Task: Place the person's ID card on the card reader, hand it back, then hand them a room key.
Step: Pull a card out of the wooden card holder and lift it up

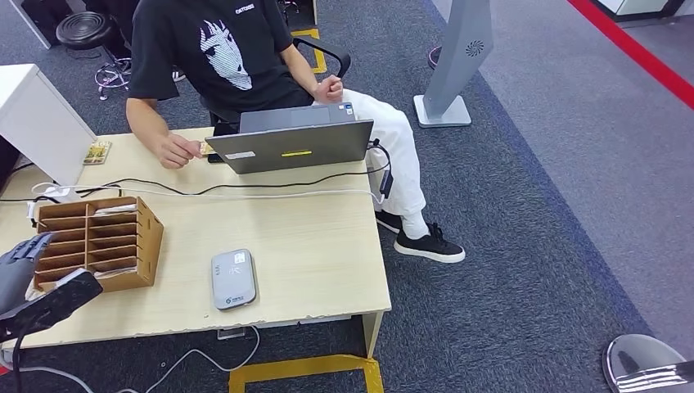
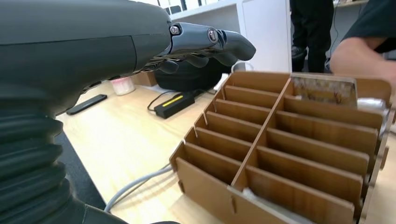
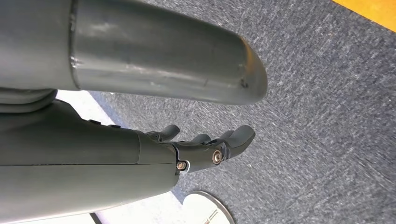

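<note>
The grey card reader (image 1: pixel 233 278) lies flat near the table's front edge. Across the table a seated person rests a hand (image 1: pixel 176 151) beside the laptop, pinching a small tan card (image 1: pixel 203 148). A brown slotted card holder (image 1: pixel 98 241) stands at the table's left; a patterned card (image 2: pixel 322 88) sits in one far slot and a pale card (image 2: pixel 261 198) in a near one. My left hand (image 1: pixel 20 258) hovers beside and slightly above the holder (image 2: pixel 289 154), its fingers (image 2: pixel 205 44) apart and holding nothing. My right hand (image 3: pixel 205 149) hangs over the grey carpet, fingers loosely extended and empty.
A grey laptop (image 1: pixel 295 143) stands open at the table's far side, with black and white cables (image 1: pixel 245 188) running across behind the holder. Another patterned card (image 1: pixel 96 152) lies at the far left by a white cabinet (image 1: pixel 41 123). A grey floor stand (image 1: pixel 454 65) is off to the right.
</note>
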